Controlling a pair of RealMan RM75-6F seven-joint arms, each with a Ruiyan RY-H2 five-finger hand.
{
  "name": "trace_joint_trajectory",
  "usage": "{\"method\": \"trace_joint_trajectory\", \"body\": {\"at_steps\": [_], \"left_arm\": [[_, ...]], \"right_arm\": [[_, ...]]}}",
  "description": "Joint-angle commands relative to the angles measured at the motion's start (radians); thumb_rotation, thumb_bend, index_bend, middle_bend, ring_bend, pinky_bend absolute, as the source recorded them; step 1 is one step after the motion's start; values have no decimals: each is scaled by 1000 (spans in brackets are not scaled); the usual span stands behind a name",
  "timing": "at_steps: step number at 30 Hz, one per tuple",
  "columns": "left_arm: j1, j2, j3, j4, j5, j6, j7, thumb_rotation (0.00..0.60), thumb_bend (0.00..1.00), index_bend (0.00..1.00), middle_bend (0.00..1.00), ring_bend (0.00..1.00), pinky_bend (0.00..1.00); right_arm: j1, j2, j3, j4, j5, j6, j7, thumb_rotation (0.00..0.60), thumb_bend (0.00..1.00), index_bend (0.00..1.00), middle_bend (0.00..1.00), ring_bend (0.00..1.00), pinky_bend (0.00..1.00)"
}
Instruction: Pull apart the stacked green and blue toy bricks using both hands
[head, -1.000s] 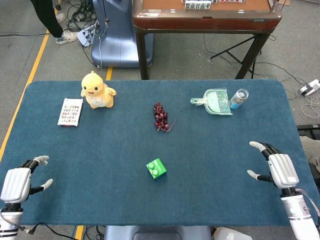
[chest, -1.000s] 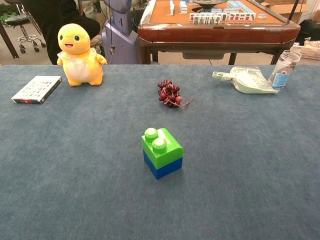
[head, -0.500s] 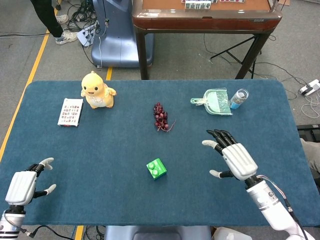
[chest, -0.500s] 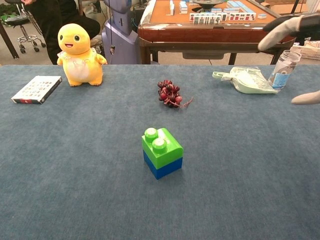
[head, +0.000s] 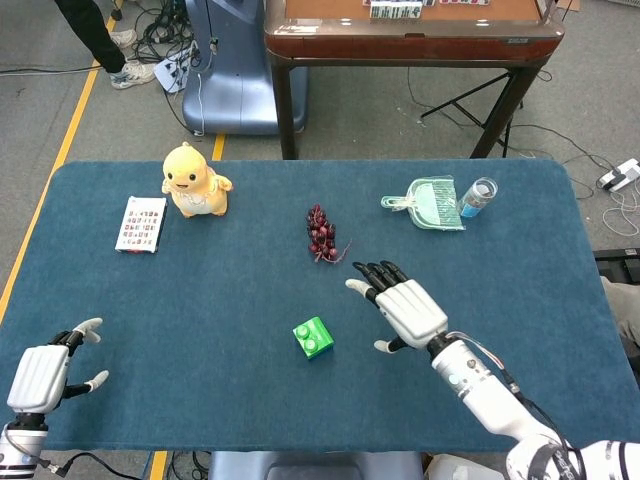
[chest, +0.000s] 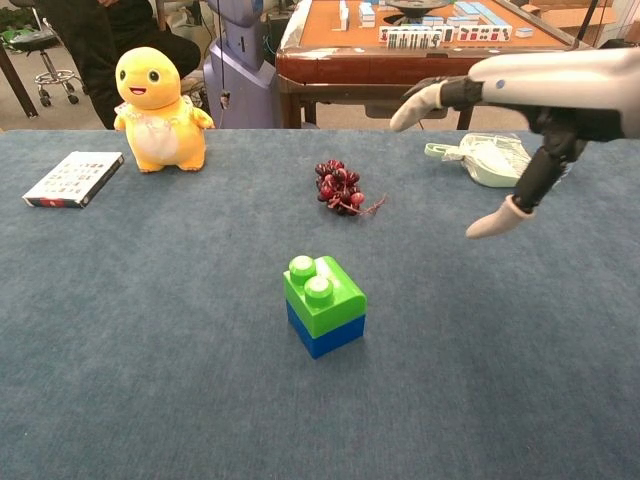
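Observation:
A green brick (head: 313, 335) (chest: 322, 293) sits stacked on a blue brick (chest: 325, 336) near the table's front centre; in the head view the blue one is mostly hidden under the green. My right hand (head: 405, 306) (chest: 540, 100) hovers above the table to the right of the stack, fingers spread, holding nothing and not touching the bricks. My left hand (head: 45, 370) hovers at the front left corner of the table, far from the stack, fingers apart and empty; the chest view does not show it.
A bunch of dark grapes (head: 321, 233) lies behind the stack. A yellow duck toy (head: 194, 180) and a small card box (head: 141, 223) sit at the back left. A green dustpan (head: 432, 204) and a bottle (head: 477, 198) stand at the back right.
My right hand has swept in from the table's right edge leftward toward the stack, staying spread. The left hand has shifted slightly down at the front left. The bricks have not moved.

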Motion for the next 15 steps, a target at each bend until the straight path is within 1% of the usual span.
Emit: {"method": "trace_joint_trajectory", "body": {"at_steps": [1, 6, 15], "left_arm": [[-1, -4, -4, 2, 0, 5, 0, 600, 74, 276, 404, 395, 651], [-2, -6, -11, 0, -1, 11, 5, 600, 74, 277, 401, 395, 651], [2, -14, -8, 6, -8, 7, 5, 600, 74, 279, 397, 399, 651]], "right_arm": [[69, -69, -10, 25, 86, -21, -59, 600, 0, 127, 0, 0, 0], [127, -136, -28, 65, 150, -27, -90, 600, 0, 116, 0, 0, 0], [201, -216, -57, 139, 247, -10, -132, 600, 0, 106, 0, 0, 0]]}}
